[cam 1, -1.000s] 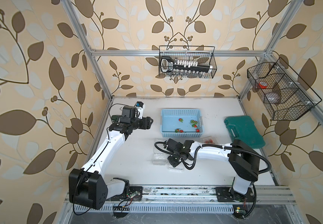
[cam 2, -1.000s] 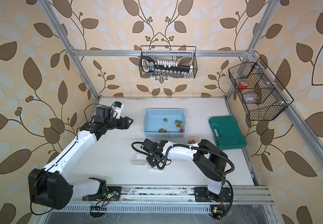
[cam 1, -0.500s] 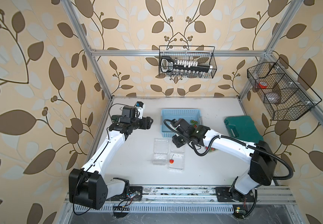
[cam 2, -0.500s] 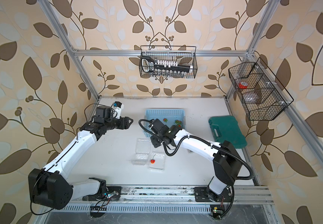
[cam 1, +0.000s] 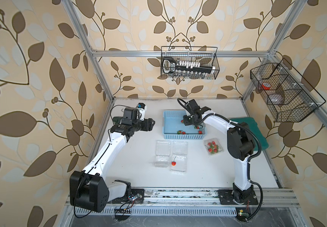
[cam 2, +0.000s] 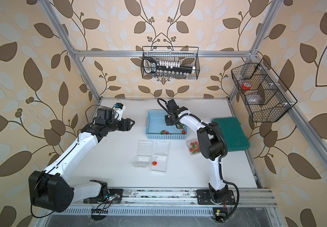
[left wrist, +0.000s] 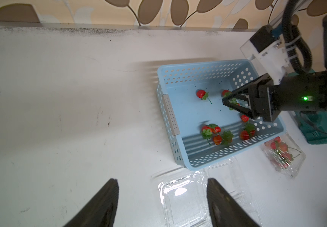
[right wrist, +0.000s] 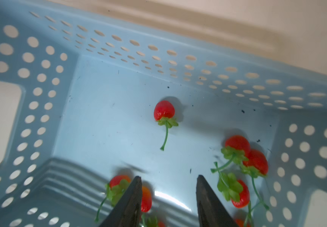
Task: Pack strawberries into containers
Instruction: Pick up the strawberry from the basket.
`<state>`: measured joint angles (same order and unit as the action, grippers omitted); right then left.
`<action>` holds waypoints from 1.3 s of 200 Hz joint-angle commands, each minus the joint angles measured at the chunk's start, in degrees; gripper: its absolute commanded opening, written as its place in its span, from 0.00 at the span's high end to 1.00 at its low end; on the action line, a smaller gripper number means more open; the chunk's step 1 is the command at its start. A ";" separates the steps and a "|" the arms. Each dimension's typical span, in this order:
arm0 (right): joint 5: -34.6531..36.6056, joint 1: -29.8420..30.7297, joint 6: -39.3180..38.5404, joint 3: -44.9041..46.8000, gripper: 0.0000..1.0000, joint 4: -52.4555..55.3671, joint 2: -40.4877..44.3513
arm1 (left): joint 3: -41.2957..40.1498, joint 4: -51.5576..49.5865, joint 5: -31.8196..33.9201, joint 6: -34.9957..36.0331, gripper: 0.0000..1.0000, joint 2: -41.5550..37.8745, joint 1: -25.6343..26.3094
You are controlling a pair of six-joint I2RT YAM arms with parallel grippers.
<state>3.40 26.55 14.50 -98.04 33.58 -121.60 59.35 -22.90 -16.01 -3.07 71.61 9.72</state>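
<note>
We find the right gripper (right wrist: 168,176) inside the basket (right wrist: 119,49), fingers partly apart and empty, poised to pick from the loose strawberries (right wrist: 164,110), while one berry (cam 1: 173,163) lies in an open container (cam 1: 181,166) and the left gripper (left wrist: 161,179) hovers clear, parted and empty.

Remote desk: no text, brand, number or sign legible to me in any view. Pale markings on black handle of tool (cam 1: 168,65) in hanging wire basket (cam 1: 215,59) show in both top views, too small for me to read.
</note>
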 commanded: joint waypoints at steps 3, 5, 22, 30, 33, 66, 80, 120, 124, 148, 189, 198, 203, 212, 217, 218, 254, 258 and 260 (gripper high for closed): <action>-2.85 -0.86 -1.89 -4.81 0.55 0.18 -3.91 | 0.11 -0.16 -0.25 0.96 0.27 -0.61 -0.04; -3.02 -0.94 -1.92 -5.06 0.56 0.10 -4.26 | 0.10 -0.10 -0.27 0.96 0.27 -0.60 0.00; -4.51 -1.32 -2.19 -6.92 0.56 0.23 -6.64 | 0.11 -0.07 -0.29 1.05 0.27 -0.45 -0.03; -5.16 -1.32 -2.51 -7.53 0.56 0.32 -7.63 | 0.07 0.02 -0.35 1.09 0.27 -0.34 -0.05; -5.38 -1.28 -2.47 -7.76 0.56 0.49 -7.94 | 0.06 0.04 -0.40 1.03 0.27 -0.30 -0.05; -6.39 -1.26 -2.74 -8.37 0.55 0.67 -10.21 | 0.11 0.02 -0.45 1.05 0.27 -0.12 -0.05; -6.17 -1.28 -2.97 -8.57 0.55 0.69 -11.08 | 0.17 0.03 -0.44 1.05 0.27 0.01 -0.05; -6.21 -1.44 -3.00 -9.15 0.66 0.78 -12.09 | 0.09 0.08 -0.52 1.05 0.27 0.19 -0.05; -6.26 -1.49 -3.01 -9.11 0.69 0.85 -11.93 | 0.10 0.13 -0.51 1.05 0.27 0.14 -0.05; -7.26 -1.48 -2.99 -9.12 0.81 1.05 -10.39 | 0.16 0.15 -0.68 1.05 0.27 0.35 -0.03; -7.00 -1.46 -3.60 -8.90 0.98 1.74 -6.91 | 0.16 0.11 -0.69 0.96 0.27 0.15 -0.05; -6.96 -1.50 -3.69 -8.64 0.99 1.92 -5.79 | 0.20 0.15 -0.73 0.96 0.27 0.10 -0.04; -6.94 -1.33 -3.78 -8.36 1.00 2.06 -4.96 | 0.15 0.15 -0.70 0.90 0.27 0.10 -0.05; -6.98 -1.30 -3.87 -7.63 1.00 2.32 -3.31 | 0.17 0.13 -0.62 1.01 0.27 0.10 0.00; -7.00 -1.17 -3.79 -7.07 1.00 2.43 -2.22 | 0.17 0.11 -0.56 0.98 0.27 0.08 -0.05; -7.00 -1.16 -3.74 -6.94 1.00 2.49 -1.96 | 0.20 0.12 -0.54 0.97 0.27 0.05 -0.05; -6.57 3.66 -3.23 3.04 1.00 1.62 9.87 | 0.29 0.04 -0.34 0.98 0.27 -0.08 -0.05; -6.41 4.35 -2.98 4.48 1.00 1.57 11.45 | 0.25 0.03 -0.26 0.97 0.27 -0.21 -0.05; -6.39 4.73 -2.92 5.15 1.00 1.55 12.21 | 0.26 0.04 -0.25 1.03 0.27 -0.11 -0.05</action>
<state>-2.98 27.07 11.51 -98.52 34.54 -117.27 59.35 -22.90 -16.01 -3.05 71.77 9.72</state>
